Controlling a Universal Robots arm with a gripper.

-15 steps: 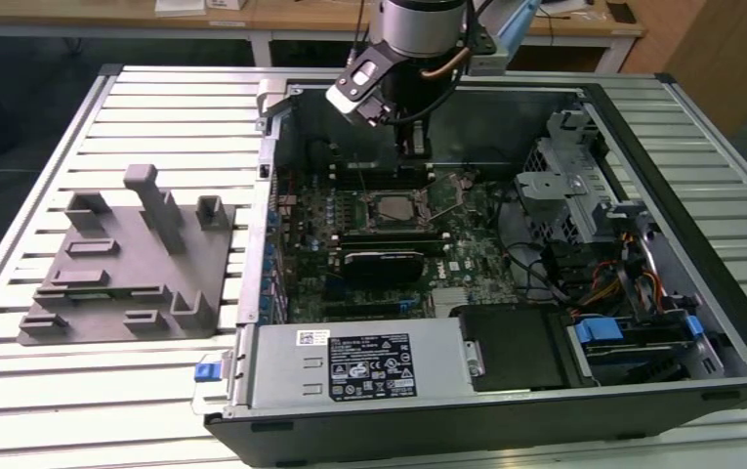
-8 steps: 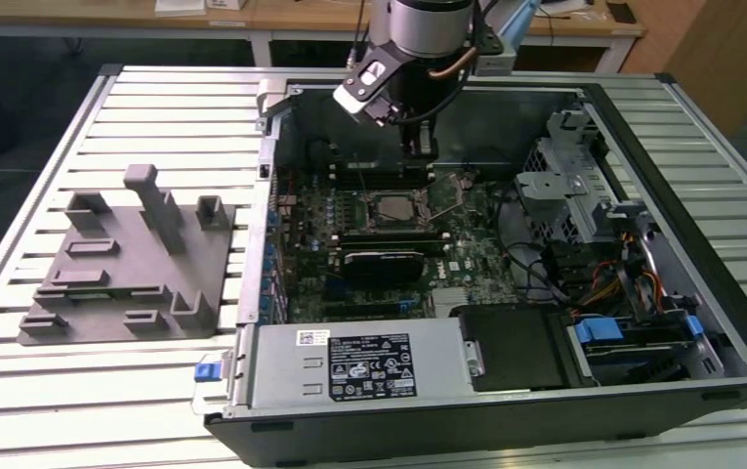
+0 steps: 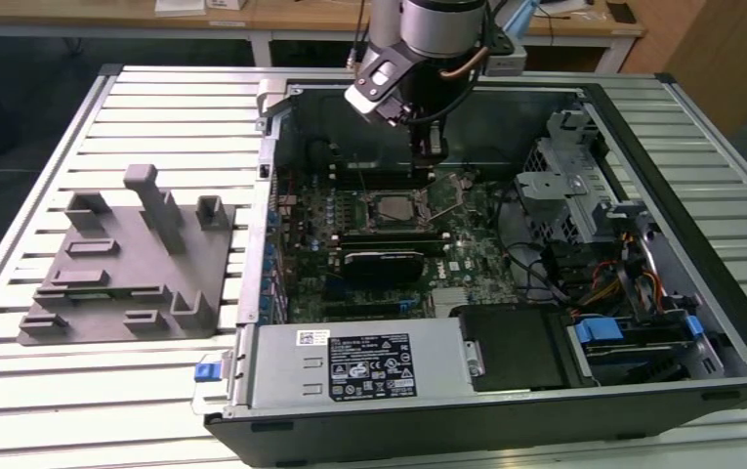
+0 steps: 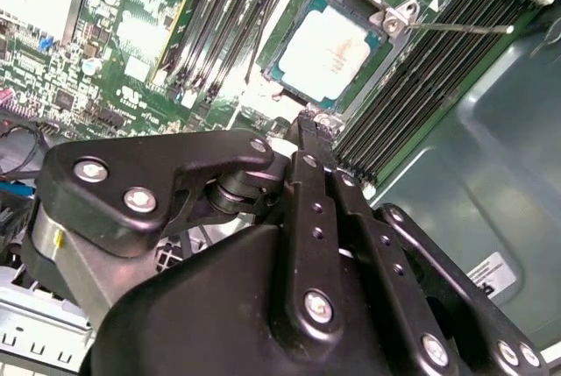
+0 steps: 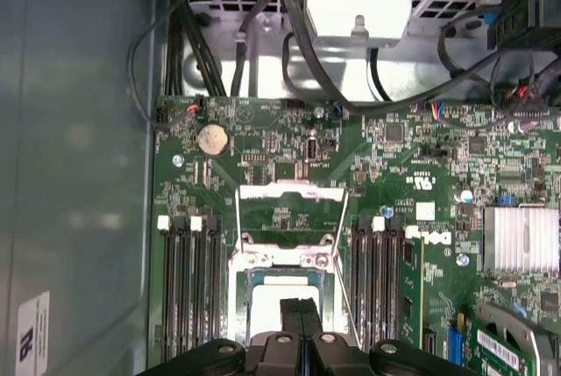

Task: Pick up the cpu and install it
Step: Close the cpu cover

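The cpu (image 4: 329,50) lies flat in its socket (image 5: 285,259). The end effector (image 5: 299,310) hangs just beside it, fingers pressed together, holding nothing. Any seating press should land centred and level, clear of the thin lever (image 4: 460,29).

The cpu (image 4: 329,47) is a small flat square with a pale silver top. It lies level in its motherboard socket (image 4: 390,21), just above the centre of the exterior view.
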